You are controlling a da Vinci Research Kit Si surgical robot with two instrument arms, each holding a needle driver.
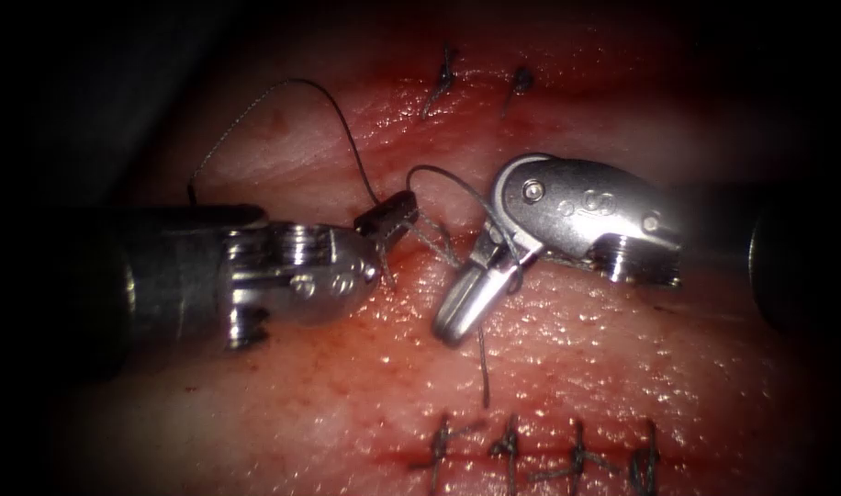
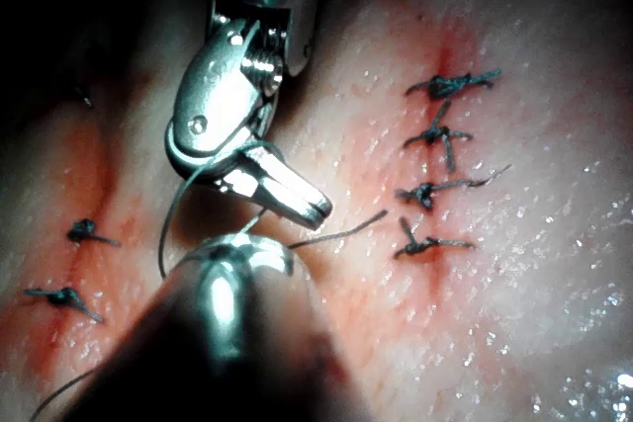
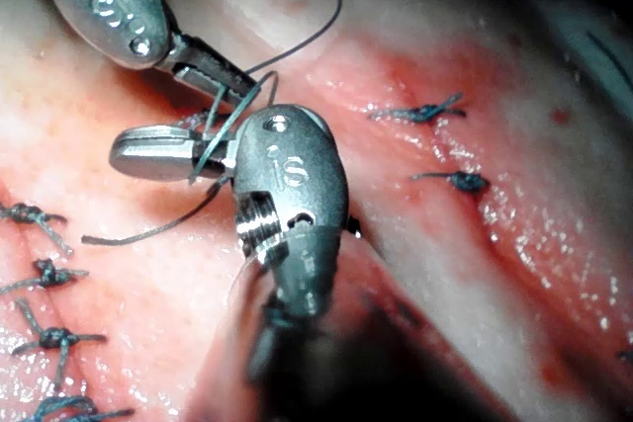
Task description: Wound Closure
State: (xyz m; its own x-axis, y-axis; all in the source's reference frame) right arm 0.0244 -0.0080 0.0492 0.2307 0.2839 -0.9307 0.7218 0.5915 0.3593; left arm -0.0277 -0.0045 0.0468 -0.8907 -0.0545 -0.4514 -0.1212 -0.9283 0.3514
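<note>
held thread [image 1: 347,129] in closed left tool [image 1: 388,220]; looped it round closed right tool [image 1: 466,298]. six finished stitches [image 1: 508,445] on tissue [image 1: 622,367]; knot unfinished, needle unseen.

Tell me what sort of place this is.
Likely a bench for suturing practice with a surgical robot. Two metal tools work over raw tissue carrying rows of tied stitches. The left pincer holds dark thread; the right pincer has thread looped round it.
</note>
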